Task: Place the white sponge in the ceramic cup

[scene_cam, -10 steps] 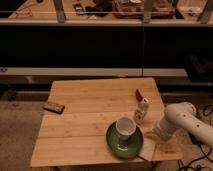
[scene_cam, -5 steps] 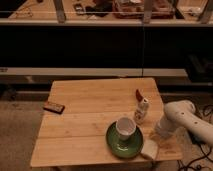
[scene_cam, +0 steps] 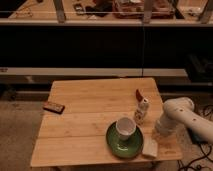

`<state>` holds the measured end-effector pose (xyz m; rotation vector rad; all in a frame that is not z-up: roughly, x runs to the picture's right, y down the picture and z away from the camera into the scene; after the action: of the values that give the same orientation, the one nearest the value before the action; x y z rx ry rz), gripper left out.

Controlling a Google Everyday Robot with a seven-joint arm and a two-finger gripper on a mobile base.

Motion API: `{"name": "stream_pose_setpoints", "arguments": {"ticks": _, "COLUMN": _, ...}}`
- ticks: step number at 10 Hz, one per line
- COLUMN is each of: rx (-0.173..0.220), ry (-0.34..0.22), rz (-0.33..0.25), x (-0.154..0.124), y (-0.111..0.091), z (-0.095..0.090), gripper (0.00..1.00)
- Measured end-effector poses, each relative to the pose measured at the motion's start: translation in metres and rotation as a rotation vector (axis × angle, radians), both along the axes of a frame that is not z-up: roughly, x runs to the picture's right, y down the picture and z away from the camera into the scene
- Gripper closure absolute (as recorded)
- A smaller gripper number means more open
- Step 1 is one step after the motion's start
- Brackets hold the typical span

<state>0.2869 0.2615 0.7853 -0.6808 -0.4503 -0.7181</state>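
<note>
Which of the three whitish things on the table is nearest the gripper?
The white sponge, the flat pad at the front right edge; the gripper is right at it. The ceramic cup and bottle figure stand farther off.

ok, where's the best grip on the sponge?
Probably the edge away from the plate, coming from above on that side. The sponge lies flat near the table's front corner, with the plate close against its other edge. The gripper is just above the free side, shut.
</note>
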Motion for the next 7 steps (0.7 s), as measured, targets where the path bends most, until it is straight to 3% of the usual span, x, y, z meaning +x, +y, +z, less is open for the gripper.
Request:
{"name": "stream_pose_setpoints", "arguments": {"ticks": 3, "rx": 0.04, "ry": 0.012, "rz": 0.037, "x": 0.013, "y": -0.017, "z": -0.013, "gripper": 1.0}}
{"name": "stream_pose_setpoints", "arguments": {"ticks": 7, "rx": 0.138, "ry": 0.022, "rz": 0.073, "x": 0.033, "y": -0.054, "z": -0.054, "gripper": 1.0}}
